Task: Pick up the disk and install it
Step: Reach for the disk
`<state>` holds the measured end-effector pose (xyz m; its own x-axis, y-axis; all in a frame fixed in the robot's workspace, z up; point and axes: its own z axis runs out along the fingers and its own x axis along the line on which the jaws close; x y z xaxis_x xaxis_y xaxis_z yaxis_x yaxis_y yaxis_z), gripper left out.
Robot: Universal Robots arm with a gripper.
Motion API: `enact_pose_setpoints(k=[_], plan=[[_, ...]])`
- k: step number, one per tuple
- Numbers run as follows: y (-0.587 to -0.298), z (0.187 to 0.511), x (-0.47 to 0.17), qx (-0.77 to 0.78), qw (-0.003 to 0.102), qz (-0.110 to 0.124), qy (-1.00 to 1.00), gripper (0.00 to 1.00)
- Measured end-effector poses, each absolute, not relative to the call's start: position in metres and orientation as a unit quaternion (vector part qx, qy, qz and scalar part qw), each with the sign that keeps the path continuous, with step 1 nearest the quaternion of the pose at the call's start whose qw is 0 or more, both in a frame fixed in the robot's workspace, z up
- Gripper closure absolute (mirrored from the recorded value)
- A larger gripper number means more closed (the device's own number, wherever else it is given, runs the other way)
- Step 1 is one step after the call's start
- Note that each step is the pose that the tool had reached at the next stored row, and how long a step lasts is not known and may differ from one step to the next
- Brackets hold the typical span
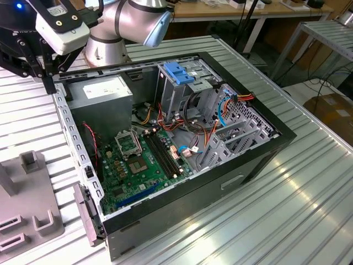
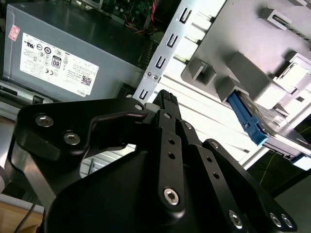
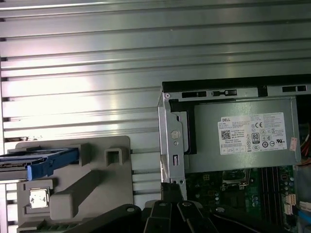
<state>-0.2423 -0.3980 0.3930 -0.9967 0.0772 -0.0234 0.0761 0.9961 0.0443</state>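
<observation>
the table (image 1: 309, 182) is ribbed bare metal, bright and glossy where the light falls. the case (image 1: 176, 215) has matt black outer walls and a dull grey sheet-metal frame (image 1: 69, 127). the power box (image 3: 206, 145) is smooth matt grey metal with a white paper sticker (image 3: 257, 133). the board (image 1: 138, 165) is green with a faint sheen. the cage (image 1: 168, 96) is bare metal, its handle (image 1: 177, 72) blue plastic. the holder (image 3: 97, 170) looks like matt grey plastic. the disk (image 2: 284, 131) shows silver-grey metal, edged by a blue plastic bracket (image 2: 245, 119). the gripper (image 2: 165, 99) is matt black with shiny bolt heads (image 2: 170, 196). the arm (image 1: 132, 22) is smooth, glossy silver.
</observation>
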Motion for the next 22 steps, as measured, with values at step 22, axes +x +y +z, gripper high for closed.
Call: enact_pose_setpoints(k=[22], plan=[[-0.398, 0.393, -0.263, 0.039, 0.012, 0.022, 0.999, 0.9]])
